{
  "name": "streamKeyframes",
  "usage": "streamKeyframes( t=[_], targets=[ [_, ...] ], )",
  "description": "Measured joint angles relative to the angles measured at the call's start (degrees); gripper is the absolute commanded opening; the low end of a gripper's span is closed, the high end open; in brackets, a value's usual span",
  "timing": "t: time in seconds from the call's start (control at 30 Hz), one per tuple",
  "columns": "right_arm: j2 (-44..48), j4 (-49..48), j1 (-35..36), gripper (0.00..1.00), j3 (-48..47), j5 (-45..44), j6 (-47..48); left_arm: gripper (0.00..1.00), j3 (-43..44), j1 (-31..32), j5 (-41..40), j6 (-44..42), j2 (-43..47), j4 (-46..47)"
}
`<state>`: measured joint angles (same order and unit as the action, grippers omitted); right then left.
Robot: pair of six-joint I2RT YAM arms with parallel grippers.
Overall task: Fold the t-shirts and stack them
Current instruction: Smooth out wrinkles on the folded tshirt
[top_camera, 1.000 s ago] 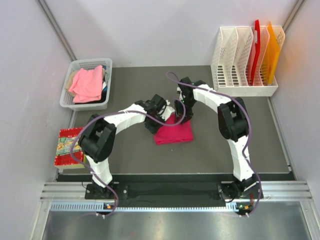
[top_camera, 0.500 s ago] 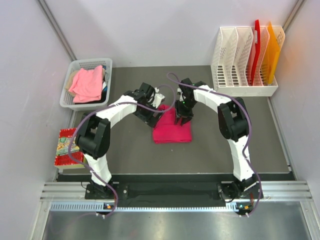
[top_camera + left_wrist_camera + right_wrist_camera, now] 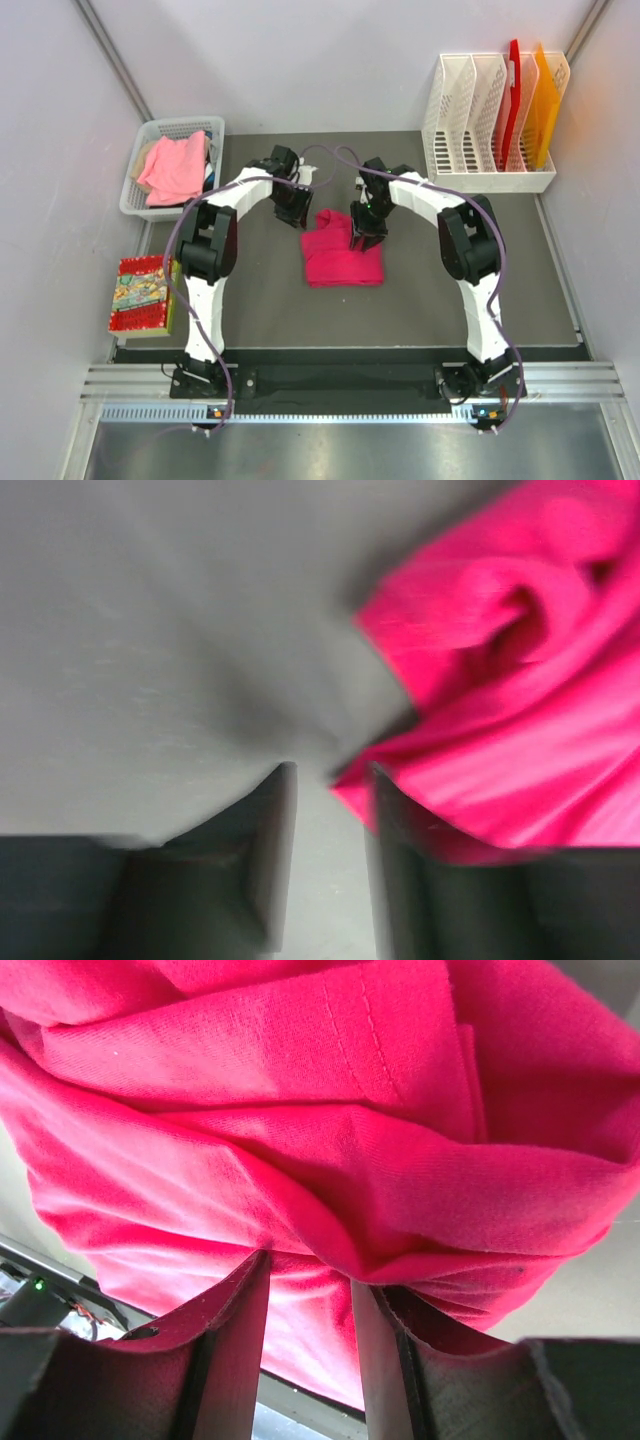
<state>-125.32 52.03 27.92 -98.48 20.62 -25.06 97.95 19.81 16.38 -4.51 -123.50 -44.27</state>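
I read the left gripper (image 3: pixel 330 772) as open and empty. It hangs between the white basket (image 3: pixel 133 185) and the magenta t-shirt (image 3: pixel 340 265), just off the shirt's edge. The right gripper (image 3: pixel 310 1260) rests open on that shirt on its side farthest from the basket. The salmon-pink t-shirt (image 3: pixel 172 168) lies inside the basket.

**Overhead view of the two-arm folding station**
A folded magenta t-shirt (image 3: pixel 338 265) lies on the dark mat (image 3: pixel 450 285). The right gripper (image 3: pixel 362 236) is down on its far-right part, and the left gripper (image 3: pixel 297 211) is just beside its far-left corner. A salmon t-shirt (image 3: pixel 172 168) lies in the white basket (image 3: pixel 134 200).
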Motion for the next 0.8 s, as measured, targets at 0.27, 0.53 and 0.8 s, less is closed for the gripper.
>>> streamKeyframes(
  t=[0.27,0.53,0.8],
  targets=[
    [0.66,-0.37,0.00,0.39,0.98,-0.07,0.00,0.34,0.96,-2.12,3.28,1.55,-1.16,-3.30],
    [0.66,-0.37,0.00,0.39,0.98,-0.09,0.00,0.43,0.94,-1.70,8.85,1.53,-1.16,-8.28],
    [0.66,-0.35,0.02,0.39,0.98,-0.07,-0.02,0.29,0.94,-1.70,11.15,1.62,-1.68,-9.16]
  ],
)
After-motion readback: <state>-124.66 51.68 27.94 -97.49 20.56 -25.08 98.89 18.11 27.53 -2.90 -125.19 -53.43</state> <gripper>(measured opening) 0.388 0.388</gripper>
